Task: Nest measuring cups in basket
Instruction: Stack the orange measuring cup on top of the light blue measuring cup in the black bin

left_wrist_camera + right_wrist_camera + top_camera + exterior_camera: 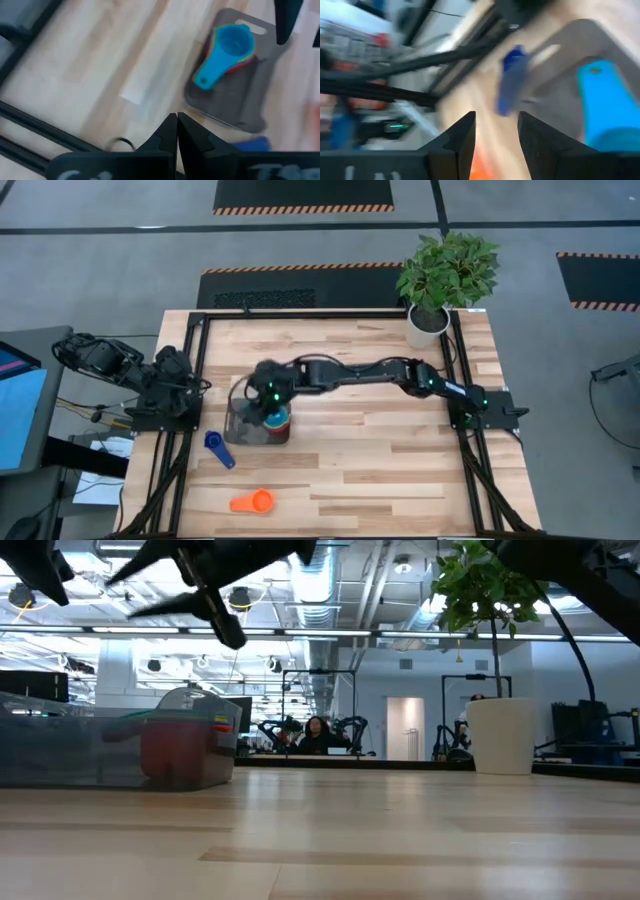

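Note:
The dark grey basket [240, 425] stands on the table left of centre and holds a nest of measuring cups; the light blue cup [279, 420] lies on top, with red showing below it [175, 755]. A dark blue cup [217, 448] and an orange cup [252, 501] lie on the table nearer the near edge. My right gripper [496, 116] hovers open over the basket [555, 80], reaching in from the table's right, and touches nothing. My left gripper [176, 119] is shut and waits at the table's left edge, looking toward the basket [250, 100].
A white plant pot [428, 325] with a leafy plant stands at the far right corner. A black frame rail [200, 370] runs along the table's left side. Bare wood stretches across the right half and the near middle of the table.

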